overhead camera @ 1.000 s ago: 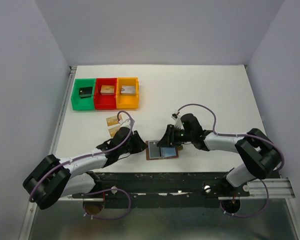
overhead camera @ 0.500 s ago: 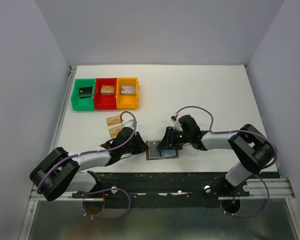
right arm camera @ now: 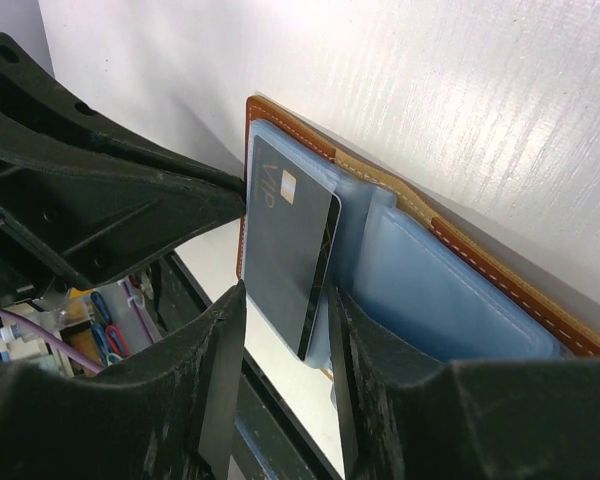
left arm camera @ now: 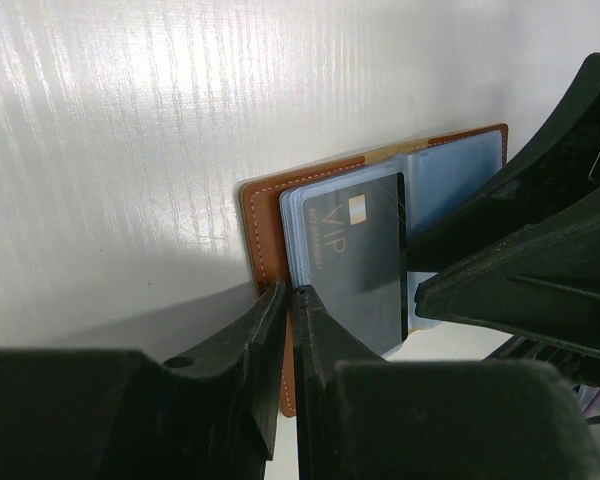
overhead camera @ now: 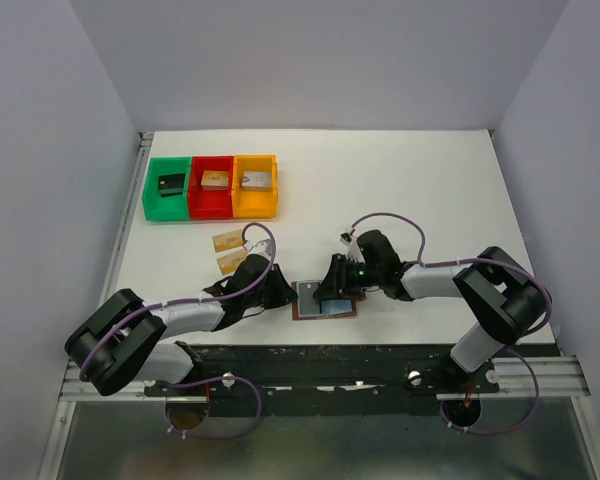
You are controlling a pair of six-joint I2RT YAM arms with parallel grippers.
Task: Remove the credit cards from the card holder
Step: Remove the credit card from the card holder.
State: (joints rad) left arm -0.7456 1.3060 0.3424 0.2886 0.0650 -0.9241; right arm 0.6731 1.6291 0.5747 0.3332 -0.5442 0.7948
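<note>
The brown leather card holder (overhead camera: 325, 300) lies open near the table's front edge, its pale blue pockets up. A dark "VIP" credit card (left arm camera: 360, 260) sticks partway out of the left pocket. My left gripper (left arm camera: 288, 295) is shut on the card holder's left edge (left arm camera: 260, 220). From the right, my right gripper (right arm camera: 285, 300) stands open astride the free end of that dark card (right arm camera: 290, 250), with a gap on its left side. Two tan-gold credit cards (overhead camera: 226, 252) lie on the table behind my left arm.
Green (overhead camera: 167, 186), red (overhead camera: 212, 185) and orange (overhead camera: 255, 184) bins stand in a row at the back left, each with a card inside. The table's front edge and black rail run just below the card holder.
My left gripper has narrowed onto the card holder's edge and its arm has swung slightly forward. The right gripper has edged closer over the dark card, its opening unchanged.
</note>
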